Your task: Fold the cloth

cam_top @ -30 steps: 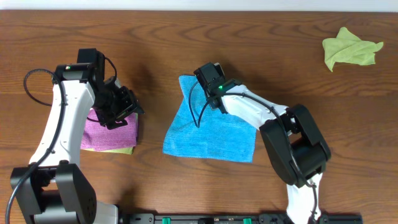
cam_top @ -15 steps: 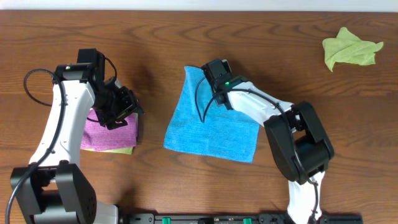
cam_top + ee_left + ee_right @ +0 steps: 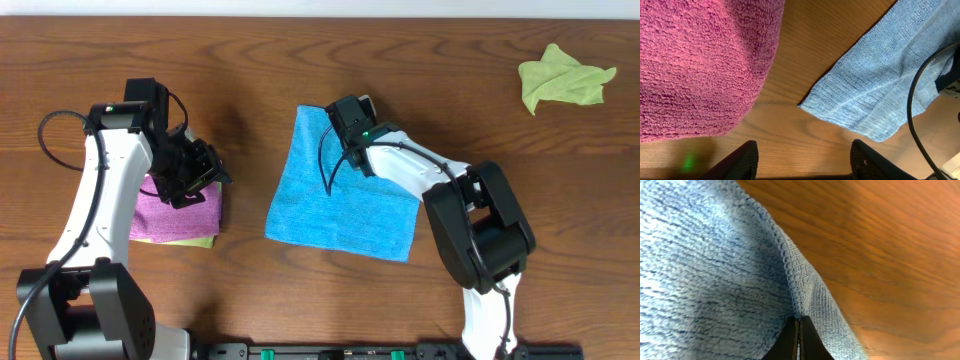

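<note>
While the cloth point(image 3: 335, 205) lies spread out in the middle of the table point(image 3: 500, 140), mostly flat and only one layer thick as far as I can see, the folding looks like it has hardly begun. The right gripper point(image 3: 347, 118) is at the far edge of the cloth, near a top corner. In the right wrist view its fingers point(image 3: 789, 347) are squeezed tight together, with the blue hem pinched between them. So I think the grab is done, but no part of the cloth is laid over another part yet. The left gripper point(image 3: 205, 170) hangs off to the side, above the purple cloth point(image 3: 175, 215). Its jaws are spread apart and hold nothing. The purple cloth sits on top of a yellow-green cloth point(image 3: 190, 241), and a crumpled green cloth point(image 3: 565, 80) lies far away in a corner. What is left, I guess, is nearly everything: lift the pinched edge, carry it across to the near edge, set it down so the sides line up, and let go.
</note>
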